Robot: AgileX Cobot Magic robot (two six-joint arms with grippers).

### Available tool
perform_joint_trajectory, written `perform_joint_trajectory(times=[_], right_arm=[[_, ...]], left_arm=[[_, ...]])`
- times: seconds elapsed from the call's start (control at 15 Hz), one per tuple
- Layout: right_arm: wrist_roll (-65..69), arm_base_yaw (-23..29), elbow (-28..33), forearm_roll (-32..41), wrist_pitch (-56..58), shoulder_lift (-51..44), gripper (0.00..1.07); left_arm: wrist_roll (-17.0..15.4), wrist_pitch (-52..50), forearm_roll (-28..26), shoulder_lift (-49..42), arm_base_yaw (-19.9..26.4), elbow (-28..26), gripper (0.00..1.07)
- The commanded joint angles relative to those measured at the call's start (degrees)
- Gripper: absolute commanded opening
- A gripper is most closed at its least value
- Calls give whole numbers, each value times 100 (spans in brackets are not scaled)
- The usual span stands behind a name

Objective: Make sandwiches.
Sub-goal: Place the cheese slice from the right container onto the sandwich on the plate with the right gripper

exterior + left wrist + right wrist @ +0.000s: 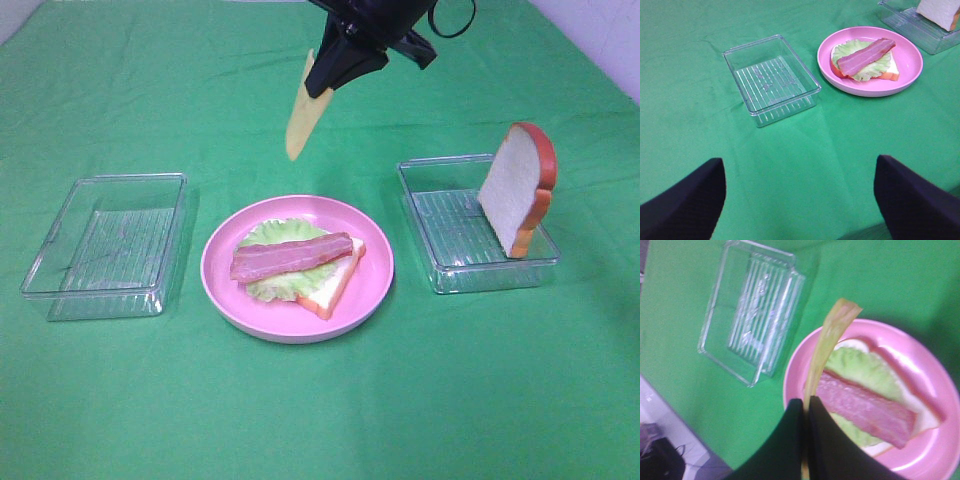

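On the pink plate (372, 290) lies a partial sandwich: a white bread slice (335, 292) with orange-brown crust, a pale green lettuce leaf (268, 288) and a reddish-brown bacon strip (290, 256) on top. It also shows in the left wrist view (865, 59) and the right wrist view (865, 407). My right gripper (322, 84) is shut on a thin yellow cheese slice (301, 120), hanging in the air above the plate's far side. In the right wrist view the cheese (829, 340) dangles over the lettuce. A second bread slice (515, 187) leans upright in the right clear tray (450, 270). My left gripper (800, 200) is open over bare cloth.
An empty clear plastic tray (105, 245) stands left of the plate, also in the left wrist view (771, 79) and the right wrist view (752, 310). Green cloth covers the table.
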Motion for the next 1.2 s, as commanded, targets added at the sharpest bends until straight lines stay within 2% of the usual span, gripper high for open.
perform_joint_trajectory(times=[0.07,0.2,0.33,0.53,0.73,0.93,1.2], right_arm=[[-498,6,510,705,470,-52,0],[-1146,6,1220,1490,464,-6,0],[-1656,6,1684,1971,361,6,0],[-1971,57,2040,2332,183,57,0],[-1971,201,2040,2292,-69,292,0],[-1851,201,2040,1799,-470,458,0],[-1014,201,2040,819,-854,584,0]], left_arm=[[-34,-63,6,-126,-6,17,78],[-34,-63,6,-126,-6,17,78],[-34,-63,6,-126,-6,17,78],[-34,-63,6,-126,-6,17,78],[-34,-63,6,-126,-6,17,78],[-34,-63,6,-126,-6,17,78],[-34,-63,6,-126,-6,17,78]])
